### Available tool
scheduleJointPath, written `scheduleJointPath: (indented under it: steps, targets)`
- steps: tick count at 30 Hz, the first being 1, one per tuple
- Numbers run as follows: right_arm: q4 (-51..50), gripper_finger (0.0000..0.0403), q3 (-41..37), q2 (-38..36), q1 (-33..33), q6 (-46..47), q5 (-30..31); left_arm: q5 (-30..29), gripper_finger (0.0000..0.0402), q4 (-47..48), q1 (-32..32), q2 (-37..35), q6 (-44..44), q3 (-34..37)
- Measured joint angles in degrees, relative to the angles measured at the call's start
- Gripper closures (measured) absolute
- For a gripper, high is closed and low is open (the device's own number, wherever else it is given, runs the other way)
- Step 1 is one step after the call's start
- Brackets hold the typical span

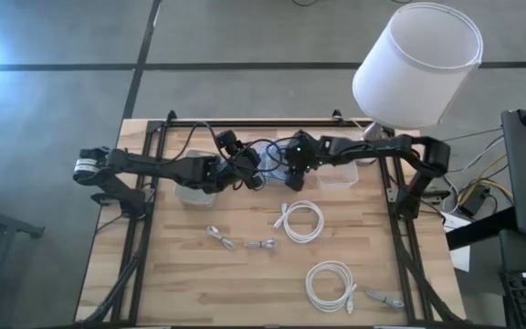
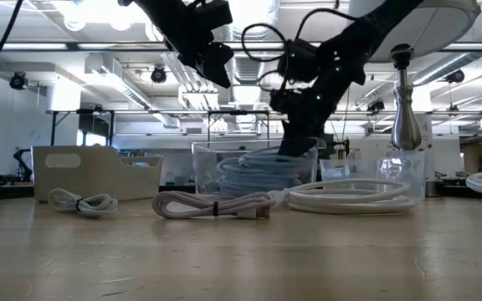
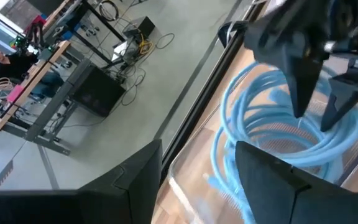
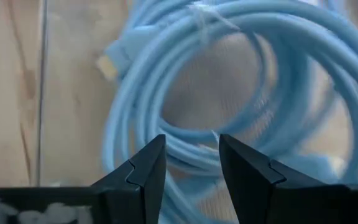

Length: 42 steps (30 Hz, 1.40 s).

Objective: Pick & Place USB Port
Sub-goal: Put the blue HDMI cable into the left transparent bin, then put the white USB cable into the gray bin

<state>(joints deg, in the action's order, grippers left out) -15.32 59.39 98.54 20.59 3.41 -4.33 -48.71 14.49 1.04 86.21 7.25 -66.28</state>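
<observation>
A coiled light-blue USB cable (image 4: 166,68) lies in a clear bin (image 2: 203,163) at the table's far middle, also seen as the blue cable (image 3: 253,130). My right gripper (image 4: 191,146) is open and points down into the bin, its fingers either side of the coil's strands; the left wrist view shows the right gripper (image 3: 322,109) from the side. My left gripper (image 3: 197,180) is open and raised beside that bin, the left gripper (image 2: 220,71) well above the table. White coiled cables (image 1: 301,220) (image 1: 329,285) lie on the table. My right gripper reaches into the blue coil (image 3: 303,134) from above, fingers pointing down and apart. Whether the fingertips (image 3: 301,106) touch the strands I cannot tell. The coil rests on the bin's floor.
A white bin (image 2: 90,171) stands left of the clear one, and a second clear bin (image 1: 337,175) right of it. Small bundled grey cables (image 1: 222,238) (image 1: 261,244) (image 1: 386,298) lie on the wooden table (image 1: 181,292). A lamp with a white shade (image 1: 418,64) stands at the far right corner.
</observation>
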Motion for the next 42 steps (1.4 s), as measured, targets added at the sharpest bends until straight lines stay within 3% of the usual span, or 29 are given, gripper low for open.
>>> scheduleJointPath:
  steps: [10, 16, 20, 25, 31, 34, 42]
  targets:
    - [-14.1, 0.0268, 12.1, 2.2, 0.0, -6.6, -0.4, 0.0, 0.0193, 0.1, 0.0, 0.0, 0.0, 0.0]
    - [-23.6, 0.0274, 18.7, -2.2, -0.2, -7.3, -0.2, 0.1, 0.0195, 2.3, -0.2, -0.1, 1.1, 0.0]
    - [-24.6, 0.028, 18.5, -7.6, -0.5, -7.7, -0.2, 2.9, 0.0195, 5.8, -1.4, -1.2, 0.1, 0.0]
    - [-23.7, 0.0282, 13.1, -14.6, -2.3, -7.3, -0.3, 15.8, 0.0196, 14.6, -2.1, -2.8, -5.2, 0.0]
    - [-19.6, 0.0273, 3.6, -20.3, -5.3, -5.7, -0.4, 45.2, 0.0197, 24.6, -2.4, -2.5, -6.9, 0.3]
    - [-17.1, 0.0269, -0.6, -22.2, -6.4, -4.3, -0.4, 55.0, 0.0202, 24.8, -3.7, -2.4, -8.1, 2.4]
    - [-10.4, 0.027, -8.8, -26.4, -7.0, -0.6, -0.2, 56.7, 0.0224, 23.4, -10.5, -1.8, -11.8, 11.5]
